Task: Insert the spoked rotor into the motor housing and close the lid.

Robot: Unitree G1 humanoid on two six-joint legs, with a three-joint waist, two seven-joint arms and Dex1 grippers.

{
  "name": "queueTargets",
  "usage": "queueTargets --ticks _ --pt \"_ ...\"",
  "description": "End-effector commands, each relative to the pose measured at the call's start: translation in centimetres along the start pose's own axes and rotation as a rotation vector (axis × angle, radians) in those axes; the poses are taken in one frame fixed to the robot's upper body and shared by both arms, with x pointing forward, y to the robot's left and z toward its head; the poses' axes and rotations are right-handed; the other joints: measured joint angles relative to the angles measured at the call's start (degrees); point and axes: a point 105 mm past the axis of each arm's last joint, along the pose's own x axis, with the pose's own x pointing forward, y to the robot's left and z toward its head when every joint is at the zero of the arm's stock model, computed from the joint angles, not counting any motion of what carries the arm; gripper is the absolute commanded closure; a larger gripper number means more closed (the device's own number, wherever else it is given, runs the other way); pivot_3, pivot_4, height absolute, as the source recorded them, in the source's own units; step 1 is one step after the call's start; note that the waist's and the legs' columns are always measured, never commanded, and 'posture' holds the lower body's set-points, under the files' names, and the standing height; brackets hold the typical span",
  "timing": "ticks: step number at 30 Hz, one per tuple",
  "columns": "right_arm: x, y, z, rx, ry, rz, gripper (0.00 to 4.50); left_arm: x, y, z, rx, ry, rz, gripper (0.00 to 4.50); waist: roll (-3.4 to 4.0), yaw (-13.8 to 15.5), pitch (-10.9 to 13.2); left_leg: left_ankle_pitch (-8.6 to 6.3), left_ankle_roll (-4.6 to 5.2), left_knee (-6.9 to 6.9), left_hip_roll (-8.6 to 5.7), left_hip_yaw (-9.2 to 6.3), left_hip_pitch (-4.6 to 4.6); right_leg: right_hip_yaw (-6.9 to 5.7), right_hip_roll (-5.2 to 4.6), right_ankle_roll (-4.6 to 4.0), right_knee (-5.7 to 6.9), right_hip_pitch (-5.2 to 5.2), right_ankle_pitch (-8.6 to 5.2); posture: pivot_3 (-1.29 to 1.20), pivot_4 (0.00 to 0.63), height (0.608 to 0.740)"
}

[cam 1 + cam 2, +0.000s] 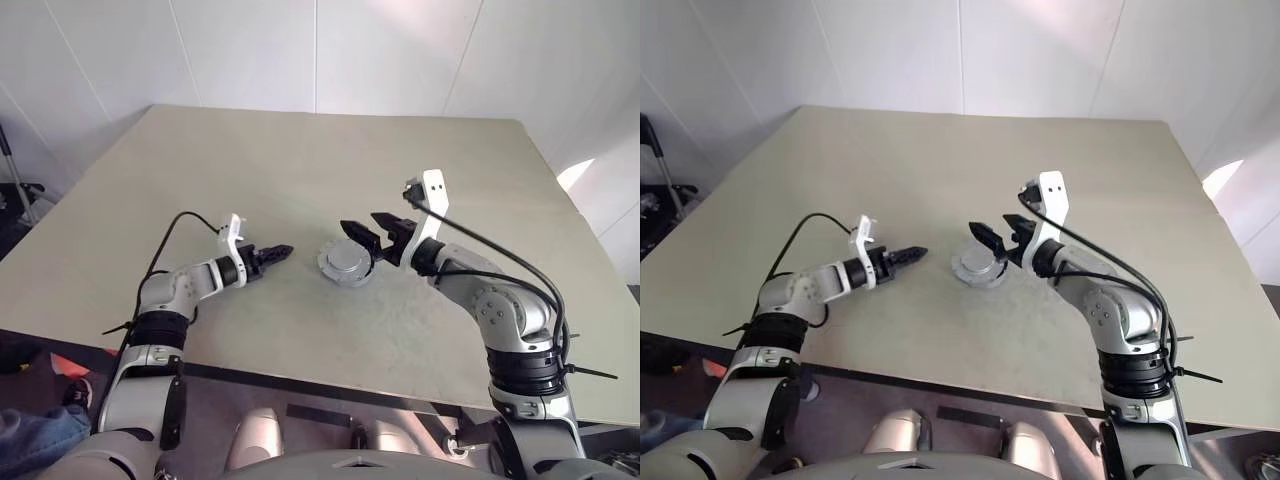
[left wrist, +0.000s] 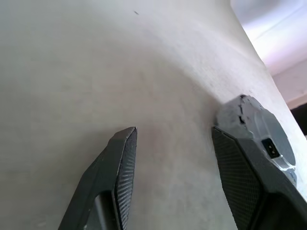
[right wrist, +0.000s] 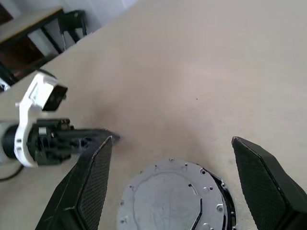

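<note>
1. Head view: the silver lid sits closed on the motor housing mid-table; the right gripper hovers beside it, fingers spread wide, empty.
2. Left wrist view: the left gripper stands parted, holding nothing.
3. Right wrist view: lid lies between the open fingers.

beige table before white panelled walls.

Bare table all round the closed lid; right pincer above it; left pincer just beside
</note>
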Motion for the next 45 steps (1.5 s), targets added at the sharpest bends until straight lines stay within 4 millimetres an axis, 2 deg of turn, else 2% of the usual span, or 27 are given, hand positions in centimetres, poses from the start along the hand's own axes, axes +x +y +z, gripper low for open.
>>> queueTargets --ticks 1,3,6,17,20,23,26,31,45 --pt "0.4 0.4 -1.5 -0.218 0.024 0.064 0.02 -0.6 -0.6 2.9 0.024 -0.103 -0.038 1.88 -0.04 0.0 0.0 -0.03 0.05 0.09 0.00 -0.01 -0.05 -0.01 -0.01 -0.02 0.00 0.02 0.00 0.00 0.000 0.740" --pt "0.6 0.2 -2.6 -0.292 0.043 0.072 0.02 -0.6 -0.6 2.9 0.022 -0.106 -0.036 1.88 -0.10 0.0 0.0 -0.11 0.19 0.25 0.00 0.00 -0.13 -0.02 -0.03 -0.24 0.00 0.05 0.13 0.00 0.000 0.740" --pt "1.3 0.0 -3.6 -0.294 0.040 0.084 0.02 -0.4 -1.1 2.4 0.018 -0.101 -0.049 1.88 -0.10 -0.1 0.1 -0.19 0.32 0.45 0.00 0.00 -0.22 -0.02 -0.06 -0.64 0.02 0.06 0.10 0.00 0.000 0.740" --pt "2.3 -1.1 -5.0 -0.307 0.065 0.065 0.02 -0.2 -1.3 1.5 0.004 -0.096 -0.040 1.88 -0.12 -0.3 0.1 -0.32 0.56 0.90 0.14 0.03 -0.29 -0.04 -0.06 -0.77 0.21 0.11 0.17 0.00 0.000 0.740" --pt "2.1 -1.2 -4.6 -0.312 0.049 0.067 0.02 -0.3 -1.1 1.5 0.002 -0.096 -0.029 1.88 -0.13 -0.3 0.1 -0.32 0.56 0.91 0.14 0.04 -0.23 -0.04 -0.06 -0.78 0.21 0.17 0.17 0.00 0.000 0.740" --pt "1.9 -1.1 -3.5 -0.293 0.003 0.068 0.02 -0.3 -1.0 1.3 -0.001 -0.094 -0.024 1.88 -0.13 -0.3 0.1 -0.32 0.57 0.92 0.14 0.04 -0.23 -0.04 -0.06 -0.78 0.23 0.16 0.17 0.00 0.000 0.740" --pt "1.4 -1.1 -2.3 -0.290 -0.037 0.072 0.65 -0.1 -1.0 1.1 -0.004 -0.091 -0.022 1.88 -0.13 -0.2 0.1 -0.31 0.59 0.92 0.14 0.04 -0.26 -0.04 -0.06 -0.78 0.24 0.14 0.17 0.00 0.000 0.740" --pt "0.9 -0.9 -2.1 -0.306 -0.033 0.090 2.35 0.0 -1.0 1.2 -0.006 -0.090 -0.021 1.88 -0.13 -0.2 0.1 -0.31 0.62 0.95 0.15 0.04 -0.27 -0.04 -0.06 -0.78 0.25 0.13 0.17 0.00 0.000 0.740" --pt "0.9 -1.0 -3.0 -0.268 0.011 0.092 2.35 0.2 -1.0 1.1 -0.009 -0.086 -0.021 1.88 -0.14 -0.2 0.1 -0.33 0.62 0.98 0.16 0.05 -0.25 -0.04 -0.05 -0.79 0.30 0.13 0.17 0.00 0.000 0.740"
